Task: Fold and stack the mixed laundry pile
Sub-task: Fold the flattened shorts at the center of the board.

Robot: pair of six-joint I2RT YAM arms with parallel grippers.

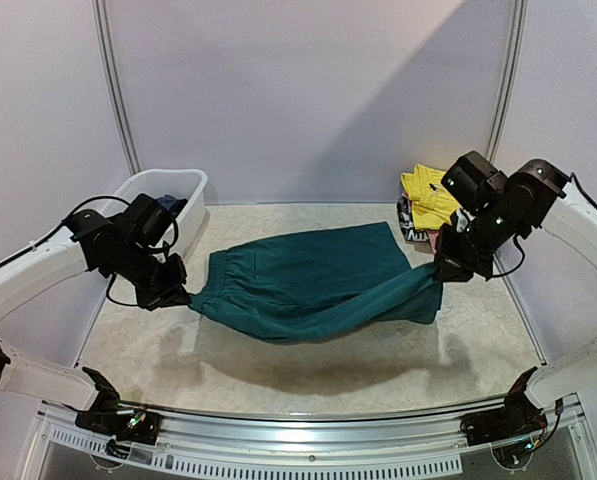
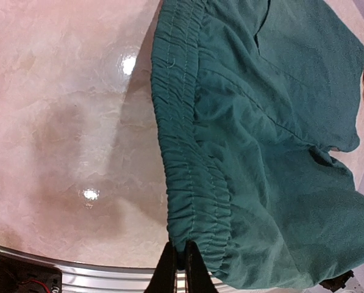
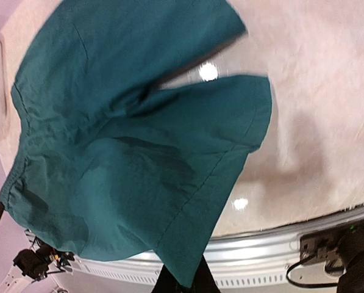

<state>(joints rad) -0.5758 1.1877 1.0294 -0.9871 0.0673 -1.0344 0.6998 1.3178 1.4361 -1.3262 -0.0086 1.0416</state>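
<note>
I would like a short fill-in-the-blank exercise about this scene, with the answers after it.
The left claw grips the teal shorts by the elastic ____.
The right claw holds one ____ of them.
The white tub stands at the back ____.
The topmost garment back right is ____.
Answers: waistband; leg; left; yellow.

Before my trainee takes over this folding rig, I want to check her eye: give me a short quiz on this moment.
1. True or false: the left gripper and right gripper are both shut on the teal shorts.
2. The left gripper pinches the shorts at: A waistband, B leg hem, C pocket.
3. What colour is the bright garment behind the right gripper?
Key: 1 true; 2 A; 3 yellow.
</note>
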